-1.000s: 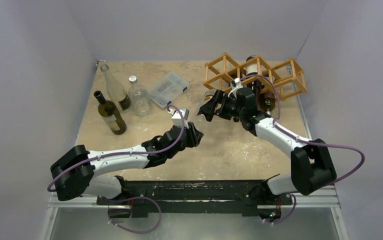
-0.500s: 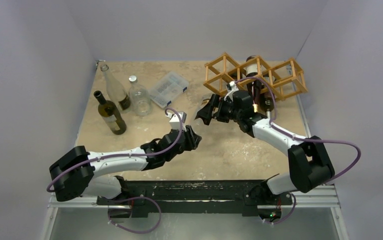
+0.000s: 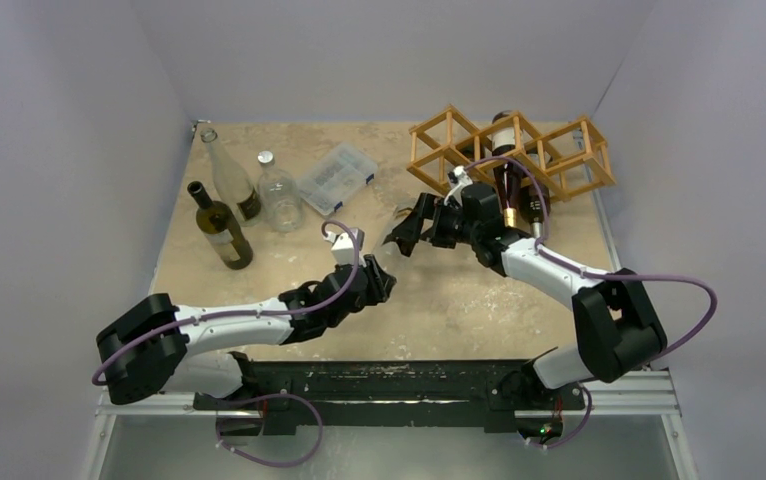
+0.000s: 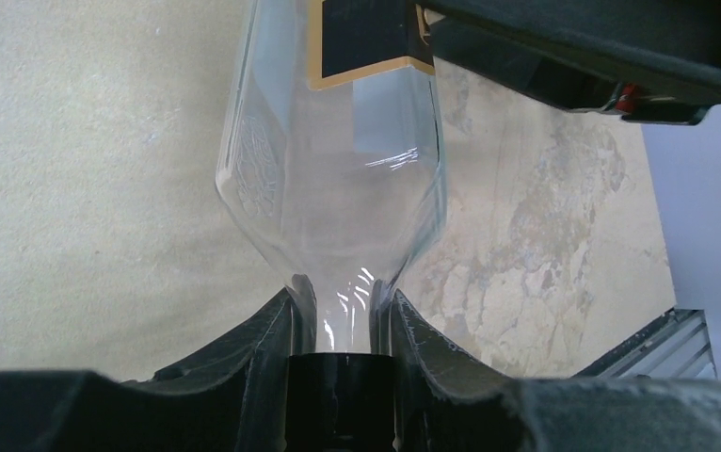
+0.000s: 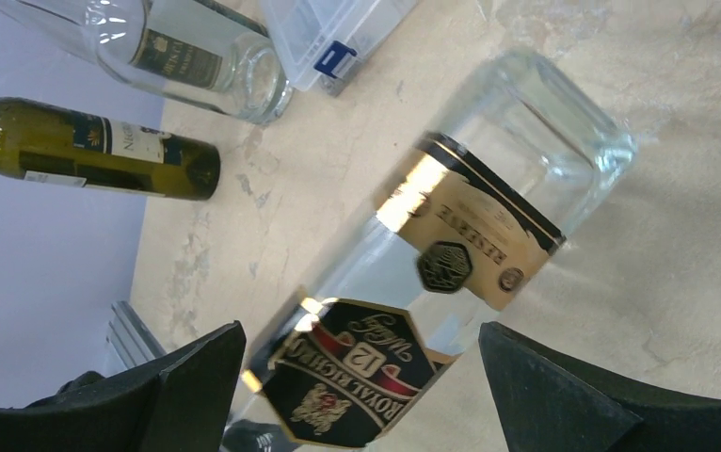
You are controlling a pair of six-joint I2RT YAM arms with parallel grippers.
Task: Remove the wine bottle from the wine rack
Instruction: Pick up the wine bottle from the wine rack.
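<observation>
while near wine rack [image 3: 478, 130], plastic box [image 3: 337, 176]

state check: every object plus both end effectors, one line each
wine rack: on table, at least two cells occupied
dark bottles: lying in wine rack
clear bottle: out of wine rack, tilted, held by neck
left end effector: shut on clear bottle's neck
right end effector: open, jaws either side of clear bottle, gaps showing
green wine bottle: upright
tall clear bottle: upright
short clear bottle: upright
compartment box: lid closed
</observation>
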